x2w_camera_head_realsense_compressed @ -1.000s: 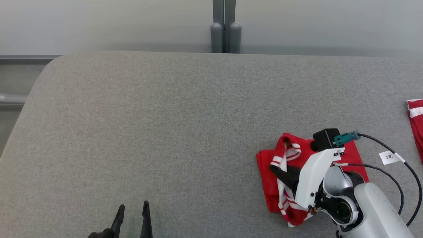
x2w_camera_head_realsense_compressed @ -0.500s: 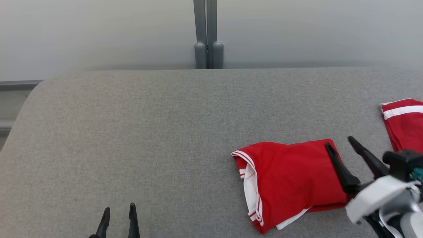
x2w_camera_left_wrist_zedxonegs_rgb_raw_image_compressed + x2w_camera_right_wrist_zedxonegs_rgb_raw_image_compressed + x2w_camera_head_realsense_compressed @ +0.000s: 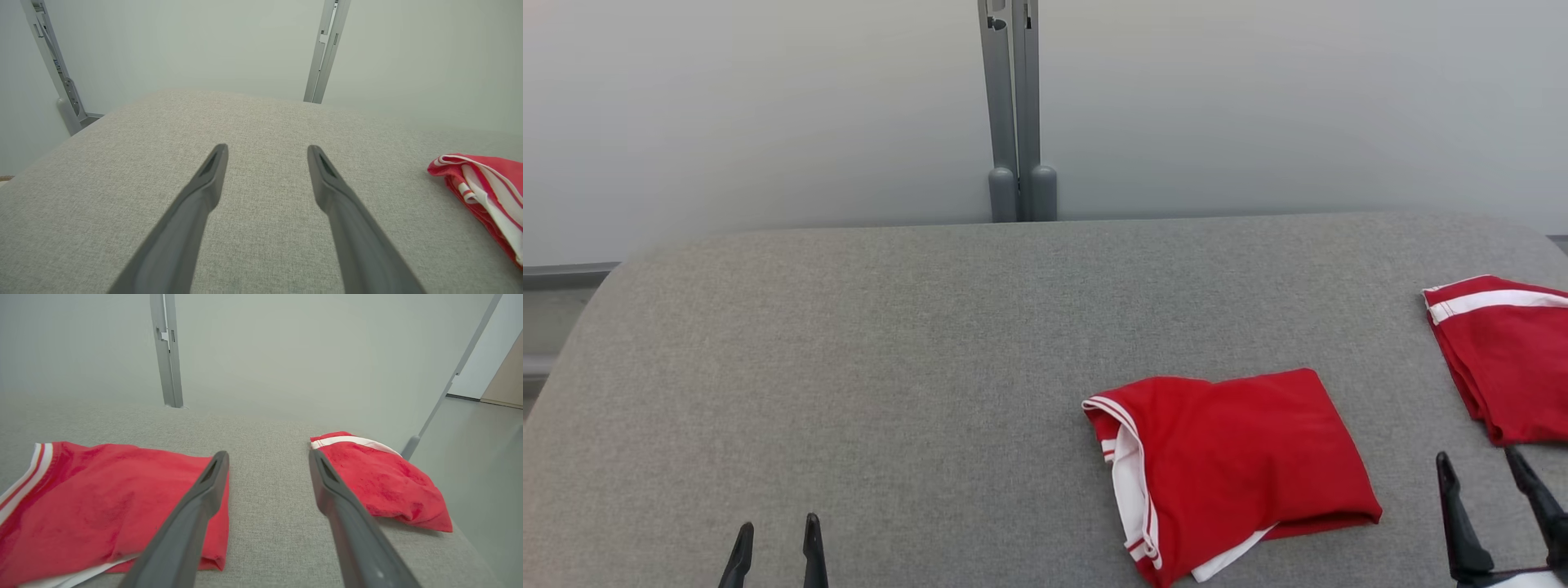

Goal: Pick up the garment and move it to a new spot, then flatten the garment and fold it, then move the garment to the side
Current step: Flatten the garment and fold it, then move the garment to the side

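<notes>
A folded red garment (image 3: pixel 1233 465) with white trim lies flat on the grey table, right of centre; it also shows as the red garment (image 3: pixel 102 498) at the left of the right wrist view and as the garment's striped edge (image 3: pixel 486 192) at the far right of the left wrist view. My right gripper (image 3: pixel 1482 465) stands open at the lower right, a little right of the garment and holding nothing; the right gripper (image 3: pixel 267 455) hovers over bare table. Far from the cloth, my left gripper (image 3: pixel 776 531) is open at the lower left, and the left gripper (image 3: pixel 267 149) is empty.
A second folded red garment (image 3: pixel 1503 359) lies near the table's right edge, also the second garment (image 3: pixel 380 482) just right of my right fingers. A grey post (image 3: pixel 1013 114) stands behind the grey table (image 3: pixel 849 367), against a pale wall. The table's left half is bare.
The right gripper has let go of the garment and drawn back to the lower right, leaving it folded flat. The head camera has tilted up, shifting the whole picture.
</notes>
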Controlling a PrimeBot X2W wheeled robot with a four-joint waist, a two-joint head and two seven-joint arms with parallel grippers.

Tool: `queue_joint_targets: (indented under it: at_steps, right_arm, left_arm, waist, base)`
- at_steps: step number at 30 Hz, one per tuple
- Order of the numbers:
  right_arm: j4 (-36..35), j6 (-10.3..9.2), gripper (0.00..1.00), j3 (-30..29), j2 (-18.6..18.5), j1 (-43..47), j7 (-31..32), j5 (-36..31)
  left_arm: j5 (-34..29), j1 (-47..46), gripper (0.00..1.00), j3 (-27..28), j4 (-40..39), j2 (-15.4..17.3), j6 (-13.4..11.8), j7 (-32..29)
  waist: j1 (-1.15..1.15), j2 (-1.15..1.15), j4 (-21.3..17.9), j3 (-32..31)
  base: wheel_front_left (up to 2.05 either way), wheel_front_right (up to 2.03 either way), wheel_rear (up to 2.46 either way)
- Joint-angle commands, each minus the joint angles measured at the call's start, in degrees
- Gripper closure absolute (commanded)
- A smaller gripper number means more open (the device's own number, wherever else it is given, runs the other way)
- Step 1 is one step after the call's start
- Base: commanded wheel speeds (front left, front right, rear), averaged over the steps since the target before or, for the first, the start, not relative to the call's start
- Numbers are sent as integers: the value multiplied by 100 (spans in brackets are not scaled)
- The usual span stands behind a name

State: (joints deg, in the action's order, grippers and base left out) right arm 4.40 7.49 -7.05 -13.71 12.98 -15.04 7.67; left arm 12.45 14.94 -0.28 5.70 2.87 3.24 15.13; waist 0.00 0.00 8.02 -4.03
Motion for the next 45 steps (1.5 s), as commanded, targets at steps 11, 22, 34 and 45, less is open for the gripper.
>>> queue_joint_targets:
  at_steps: [11, 22, 34, 45]
  right_arm:
    - [-87, -1, 0, 85, 333, 120, -16, -146]
    - [324, -1, 0, 446, 49, -469, -11, 625]
    - [2374, -2, 0, 1820, -1005, -2484, 3191, 1798]
    - [3429, 2, 13, 1951, -765, -2910, 3374, 2696]
  left_arm:
    - [-130, 27, 0, 124, -12, 7, 241, 0]
    - [-28, -61, 0, -21, -18, 7, 228, 0]
    - [78, -344, 0, -437, 85, 7, 141, 0]
    - [174, -366, 0, -671, 7, 7, 11, 0]
  waist:
    - [0, 0, 3, -54]
    - [0, 0, 27, 114]
    - [0, 0, 503, 569]
    - [0, 0, 770, 769]
  base:
    - [0, 0, 0]
    - [0, 0, 0]
    - [0, 0, 0]
    - [0, 0, 0]
